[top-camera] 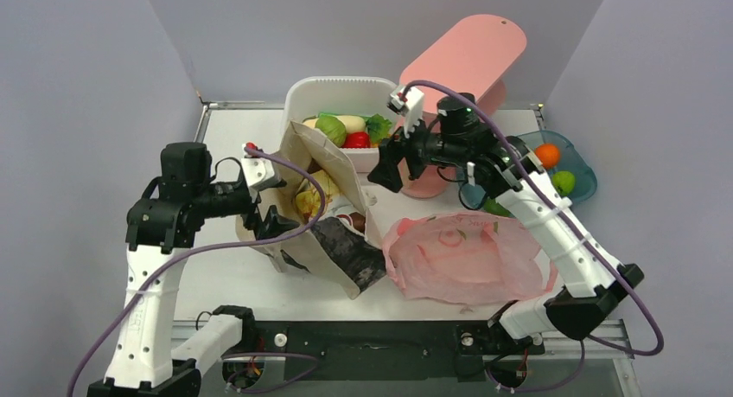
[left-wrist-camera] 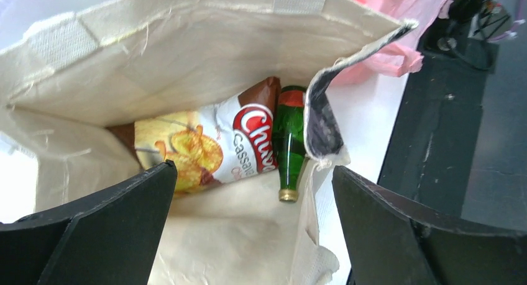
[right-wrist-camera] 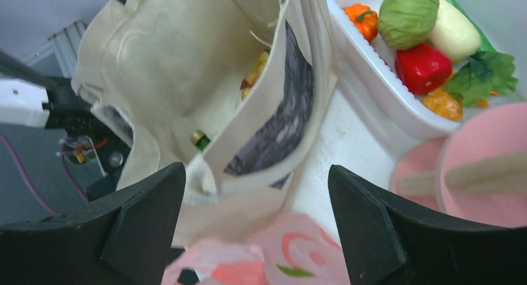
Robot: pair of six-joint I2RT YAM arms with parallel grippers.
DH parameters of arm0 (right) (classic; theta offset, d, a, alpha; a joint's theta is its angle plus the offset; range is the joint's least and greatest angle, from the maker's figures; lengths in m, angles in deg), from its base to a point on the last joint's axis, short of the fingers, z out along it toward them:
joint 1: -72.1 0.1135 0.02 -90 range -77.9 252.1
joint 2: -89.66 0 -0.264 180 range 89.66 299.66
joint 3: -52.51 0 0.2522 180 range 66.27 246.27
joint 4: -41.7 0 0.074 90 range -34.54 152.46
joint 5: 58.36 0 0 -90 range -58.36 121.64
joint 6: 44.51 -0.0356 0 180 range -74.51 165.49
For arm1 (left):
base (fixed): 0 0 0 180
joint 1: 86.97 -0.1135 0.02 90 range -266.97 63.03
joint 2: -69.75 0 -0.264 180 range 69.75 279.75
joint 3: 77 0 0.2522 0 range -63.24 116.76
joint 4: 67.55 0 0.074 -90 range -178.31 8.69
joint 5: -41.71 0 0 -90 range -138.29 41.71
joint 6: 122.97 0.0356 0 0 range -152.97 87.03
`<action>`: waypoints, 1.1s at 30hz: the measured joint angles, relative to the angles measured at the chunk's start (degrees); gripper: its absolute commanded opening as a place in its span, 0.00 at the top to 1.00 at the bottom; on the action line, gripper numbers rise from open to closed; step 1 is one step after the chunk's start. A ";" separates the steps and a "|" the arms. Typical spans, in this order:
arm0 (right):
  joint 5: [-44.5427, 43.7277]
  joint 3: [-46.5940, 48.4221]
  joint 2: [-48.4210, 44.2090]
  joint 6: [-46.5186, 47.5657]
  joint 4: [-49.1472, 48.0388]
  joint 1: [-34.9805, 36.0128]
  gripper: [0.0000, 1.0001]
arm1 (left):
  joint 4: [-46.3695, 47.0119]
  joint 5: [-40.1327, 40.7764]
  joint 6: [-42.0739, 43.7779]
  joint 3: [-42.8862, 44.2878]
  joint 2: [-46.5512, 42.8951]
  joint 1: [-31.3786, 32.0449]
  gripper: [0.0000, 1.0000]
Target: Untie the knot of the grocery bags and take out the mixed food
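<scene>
The beige canvas tote (top-camera: 324, 215) stands open at centre-left. Inside it lie a brown crisp packet (left-wrist-camera: 211, 145) and a green glass bottle (left-wrist-camera: 291, 145). My left gripper (left-wrist-camera: 253, 170) is open and hovers over the tote's open mouth, gripping nothing. The pink plastic bag (top-camera: 467, 259) lies flat and slack to the tote's right. My right gripper (right-wrist-camera: 256, 170) hangs open and empty above the tote's right rim (right-wrist-camera: 292, 80) and the pink bag (right-wrist-camera: 273, 248). A round green vegetable (right-wrist-camera: 407, 15), a white radish (right-wrist-camera: 453, 30) and a leafy green (right-wrist-camera: 481, 77) lie in the white basin (right-wrist-camera: 366, 74).
The basin (top-camera: 337, 90) at the back also holds a red pepper (right-wrist-camera: 422, 67) and small orange pieces. A pink two-tier stand is behind my right arm. At far right, a blue bowl (top-camera: 583, 185) holds an orange and a lime.
</scene>
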 measured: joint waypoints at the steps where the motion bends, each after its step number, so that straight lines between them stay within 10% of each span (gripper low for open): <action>1: -0.66 0.79 1.60 -1.29 -1.14 0.74 0.20 | 0.26 0.79 -0.20 -0.85 -1.55 -0.55 0.03; 14: -10.58 0.79 8.31 -2.27 -5.77 13.97 0.31 | -5.55 10.25 8.11 -12.59 -3.78 2.86 0.03; 23: -12.96 -5.25 8.46 2.97 -4.57 15.39 0.99 | -4.96 11.82 10.43 -21.94 -3.67 26.51 0.03; 33: -10.75 -7.52 6.84 13.81 -4.35 18.14 1.00 | 5.70 22.77 10.27 -25.57 -9.53 31.45 0.03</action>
